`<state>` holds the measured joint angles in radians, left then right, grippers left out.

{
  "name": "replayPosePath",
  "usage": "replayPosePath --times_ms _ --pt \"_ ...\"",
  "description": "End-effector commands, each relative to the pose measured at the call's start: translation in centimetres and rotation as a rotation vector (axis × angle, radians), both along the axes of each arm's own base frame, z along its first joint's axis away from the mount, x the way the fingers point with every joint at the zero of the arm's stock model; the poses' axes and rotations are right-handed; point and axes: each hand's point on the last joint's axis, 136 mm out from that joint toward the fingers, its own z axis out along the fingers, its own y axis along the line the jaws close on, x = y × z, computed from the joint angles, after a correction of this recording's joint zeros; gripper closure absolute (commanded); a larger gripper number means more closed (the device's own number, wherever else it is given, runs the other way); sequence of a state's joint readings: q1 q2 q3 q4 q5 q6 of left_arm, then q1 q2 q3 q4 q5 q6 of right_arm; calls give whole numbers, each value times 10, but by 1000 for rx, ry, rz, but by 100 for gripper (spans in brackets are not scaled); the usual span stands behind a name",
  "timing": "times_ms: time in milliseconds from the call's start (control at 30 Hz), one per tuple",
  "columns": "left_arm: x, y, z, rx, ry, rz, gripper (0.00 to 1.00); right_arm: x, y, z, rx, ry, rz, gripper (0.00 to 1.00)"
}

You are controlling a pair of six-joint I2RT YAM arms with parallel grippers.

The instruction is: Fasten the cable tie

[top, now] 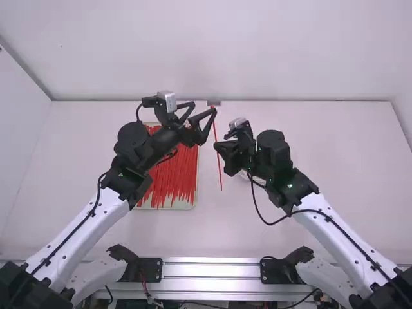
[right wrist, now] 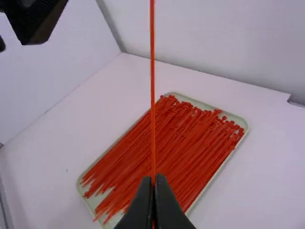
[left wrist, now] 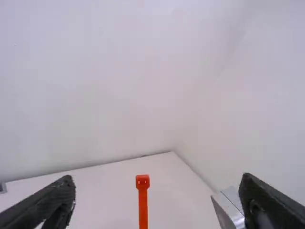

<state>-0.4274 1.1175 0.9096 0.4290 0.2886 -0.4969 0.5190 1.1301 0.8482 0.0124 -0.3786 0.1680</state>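
Cable tie (right wrist: 152, 95) stands pinched in the closed right claw (right wrist: 154, 179), raised over the counter (top: 309, 148) just right of the tray (top: 168, 206) of ties (top: 172, 177); left claw (left wrist: 157, 186) gapes open around its head.

slim orange-red plastic cable tie (right wrist: 152, 95), centre frame: smooth, faintly glossy. shallow pale green plastic tray (right wrist: 241, 125), lower centre: smooth rim. white table (right wrist: 267, 181): matt, even. left gripper (left wrist: 157, 183), black fingers (left wrist: 45, 202), upper left: matt, finely ribbed.
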Motion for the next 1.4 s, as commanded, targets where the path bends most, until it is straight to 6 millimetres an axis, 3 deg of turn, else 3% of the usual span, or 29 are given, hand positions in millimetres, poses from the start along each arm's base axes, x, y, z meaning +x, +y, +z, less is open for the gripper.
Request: replayPosePath --times_ms 0,33,233,433,633,1000,1167,1367 --pt "-5 -3 14 34 -79 -15 4 0 -1 13 19 -31 61 100" --pt "-7 -4 15 62 -109 -18 0 2 -5 14 27 -32 68 100" --pt "-16 -1 24 154 -183 -10 1 10 -27 21 66 -43 91 100" --pt "-9 19 35 225 -142 31 1 14 -46 38 128 -84 131 100" --pt "-21 22 51 321 -204 -130 1 15 -52 55 160 -163 169 100" --pt "-55 10 63 319 -385 -577 1 -3 -32 84 194 -312 300 100" --pt "-61 3 62 291 -414 -694 1 -23 -18 91 207 -370 418 100" --pt "-61 1 67 234 -352 -746 1 -30 -15 95 220 -382 455 100"
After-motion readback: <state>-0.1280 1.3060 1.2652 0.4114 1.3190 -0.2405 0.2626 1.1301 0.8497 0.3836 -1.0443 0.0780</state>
